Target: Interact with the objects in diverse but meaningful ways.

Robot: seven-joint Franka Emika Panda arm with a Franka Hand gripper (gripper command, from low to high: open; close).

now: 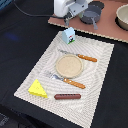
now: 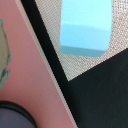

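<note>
The pale blue cube carton [image 1: 69, 35] with green-blue print stands upright at the far edge of the woven placemat [image 1: 97, 75]. It shows at the top of the wrist view as a pale blue block [image 2: 85, 27]. My gripper [image 1: 67, 21] hangs just above and behind the carton, not touching it; its fingers are blurred and do not show in the wrist view. The yellow holed cheese wedge [image 1: 37, 88] lies at the mat's near corner. The thin brown sausage [image 1: 67, 96] lies at the near edge. The red tomato is out of view.
A tan round plate [image 1: 68, 64] sits mid-mat between an orange-handled knife [image 1: 80, 56] and fork [image 1: 67, 80]. A pink board [image 1: 107, 22] behind the mat holds a dark round pan [image 1: 90, 16] and a bowl [image 1: 122, 16]. The board's edge [image 2: 35, 75] runs close to the carton.
</note>
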